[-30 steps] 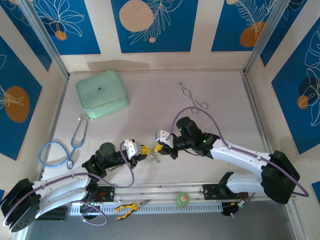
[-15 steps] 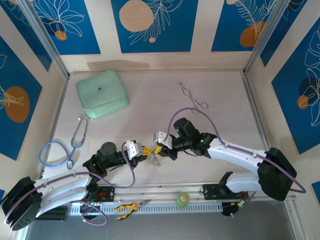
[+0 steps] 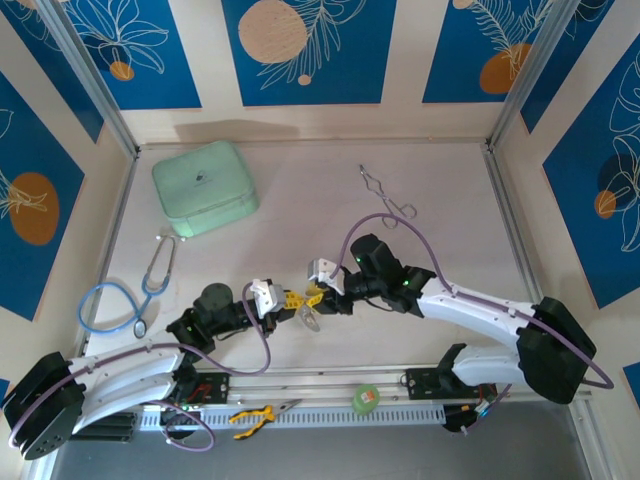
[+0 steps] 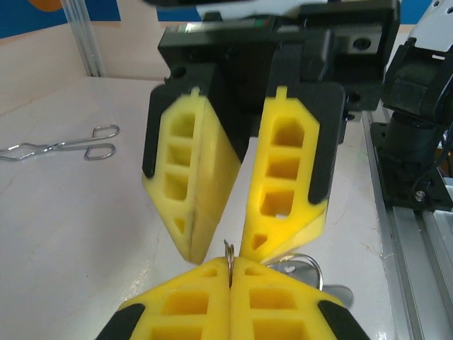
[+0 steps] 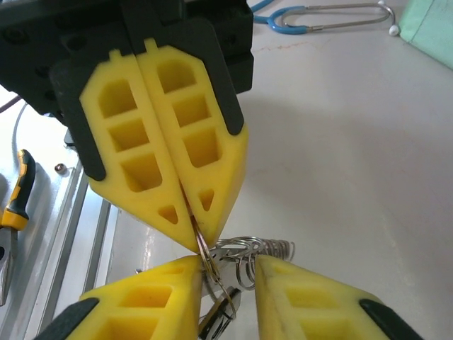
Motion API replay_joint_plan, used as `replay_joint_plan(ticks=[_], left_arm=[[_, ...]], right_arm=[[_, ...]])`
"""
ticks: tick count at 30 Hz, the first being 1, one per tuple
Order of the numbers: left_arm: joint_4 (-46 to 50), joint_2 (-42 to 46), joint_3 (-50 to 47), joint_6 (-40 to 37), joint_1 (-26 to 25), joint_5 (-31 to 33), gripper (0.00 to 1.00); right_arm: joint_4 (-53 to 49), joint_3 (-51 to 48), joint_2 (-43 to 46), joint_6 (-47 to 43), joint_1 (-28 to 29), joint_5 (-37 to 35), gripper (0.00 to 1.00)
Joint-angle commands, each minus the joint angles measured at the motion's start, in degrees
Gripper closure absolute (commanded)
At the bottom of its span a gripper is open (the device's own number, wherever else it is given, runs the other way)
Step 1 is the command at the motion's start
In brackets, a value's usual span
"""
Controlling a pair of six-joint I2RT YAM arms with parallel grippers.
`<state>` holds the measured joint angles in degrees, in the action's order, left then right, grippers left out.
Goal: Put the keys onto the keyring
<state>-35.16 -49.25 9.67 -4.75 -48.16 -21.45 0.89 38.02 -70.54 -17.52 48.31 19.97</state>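
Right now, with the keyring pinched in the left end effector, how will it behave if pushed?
Probably stiff but slightly springy: the keyring looks like thin wire coils. It may pivot or slip, since the left end effector pinches just one thin edge between smooth pads. The loose links beside it should flop rather than resist.

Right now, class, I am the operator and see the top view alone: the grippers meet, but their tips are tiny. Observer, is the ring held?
Observer: Yes. The left wrist view has the left gripper shut on the edge of the ring.
Operator: And the other?
Observer: The right gripper is open, one finger each side of the ring.
Operator: Any key on it?
Observer: A small metal piece hangs under the ring; I cannot tell whether it is a key.
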Motion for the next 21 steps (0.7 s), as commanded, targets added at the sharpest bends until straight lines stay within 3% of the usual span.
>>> replay_joint_plan(ticks=[1,7,9,11,13,17,21], left_arm=[[-4.12,0.3,0.95,0.92,0.0,-1.55,1.0],[-4.56,0.36,0.78,0.94,-0.04,-1.07,1.0],[-2.31,1.22,1.08,0.12,0.0,0.85,0.96],[2.88,2.9,2.14,-1.84,-0.01,2.82,0.78],[10.03,4.79,4.22,-4.64,0.0,3.59,0.74],[21.42,6.49,8.22,-8.88,0.0,4.31,0.72],[26.37,5.99,10.88,-10.96,-0.01,2.72,0.72]], right_arm=[[0.83,0.09,-0.89,-0.17,0.44,1.48,0.78],[-0.03,0.87,-0.7,-1.13,0.45,2.65,1.0],[-1.9,1.51,0.06,-2.33,0.44,2.41,1.0],[-5.28,2.8,0.72,-4.07,0.7,1.53,1.0],[-9.39,4.42,1.29,-6.33,0.97,0.1,1.0],[-18.97,9.01,-0.02,-10.85,2.33,-4.15,1.0],[-25.87,13.85,-2.54,-13.29,3.84,-8.39,1.0]])
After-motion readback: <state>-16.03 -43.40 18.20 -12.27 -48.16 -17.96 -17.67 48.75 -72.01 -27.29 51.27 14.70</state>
